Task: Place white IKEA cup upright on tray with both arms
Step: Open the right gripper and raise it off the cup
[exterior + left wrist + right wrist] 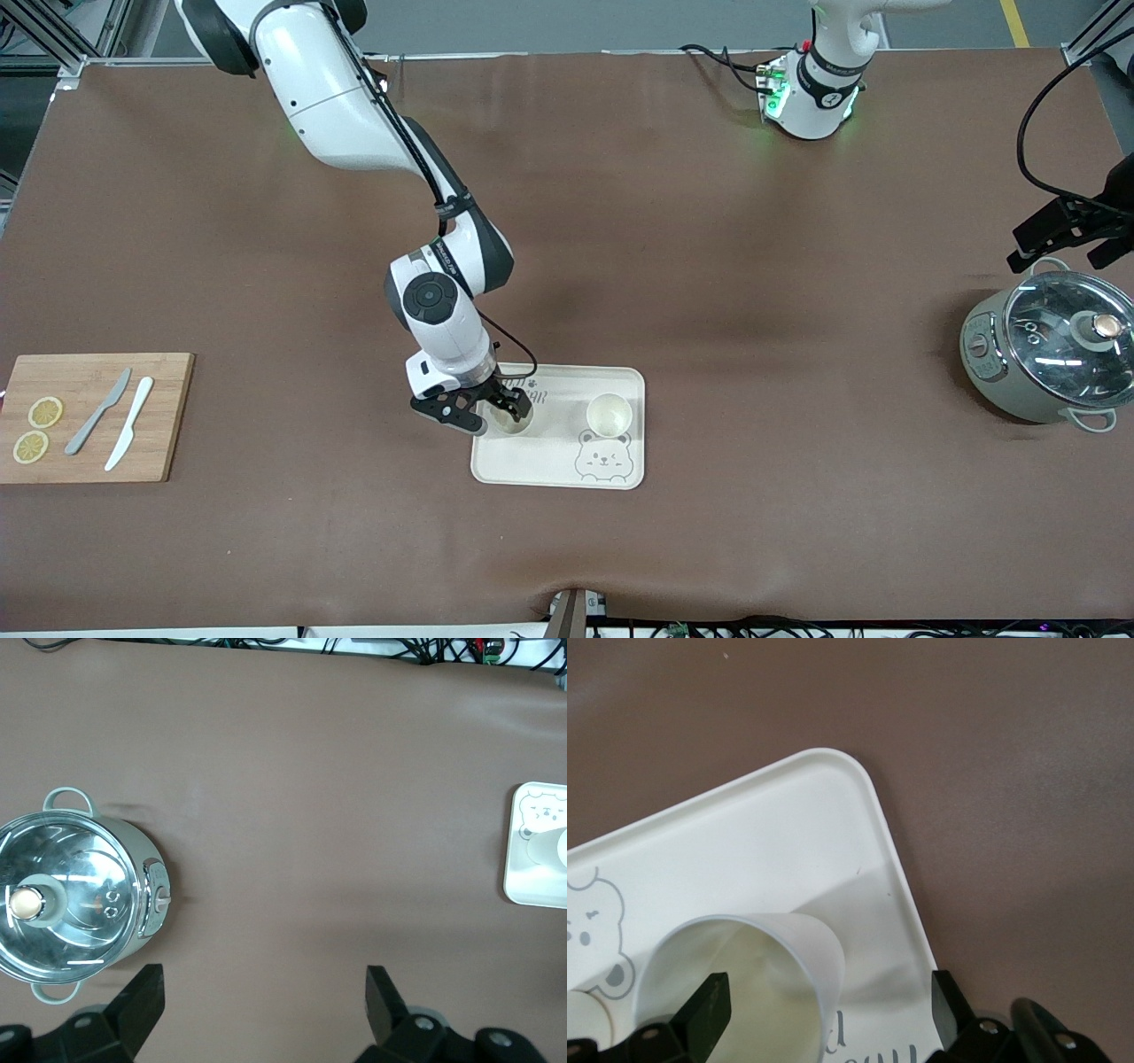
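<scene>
The cream tray [549,461] with a grey bear drawing lies near the middle of the table. Two white cups stand upright on it. One cup [609,414] sits by the bear, toward the left arm's end. The other cup [514,427] [744,983] stands at the tray's end toward the right arm. My right gripper [496,415] [828,1010] is open just above it, one finger over the cup's mouth and the other outside its wall, at the tray's edge. My left gripper [1076,244] [263,992] waits open and empty over the table by the pot.
A grey pot [1050,354] [80,895] with a glass lid stands at the left arm's end of the table. A wooden cutting board [89,452] with two lemon slices, a grey knife and a white knife lies at the right arm's end. The tray's edge [532,886] shows in the left wrist view.
</scene>
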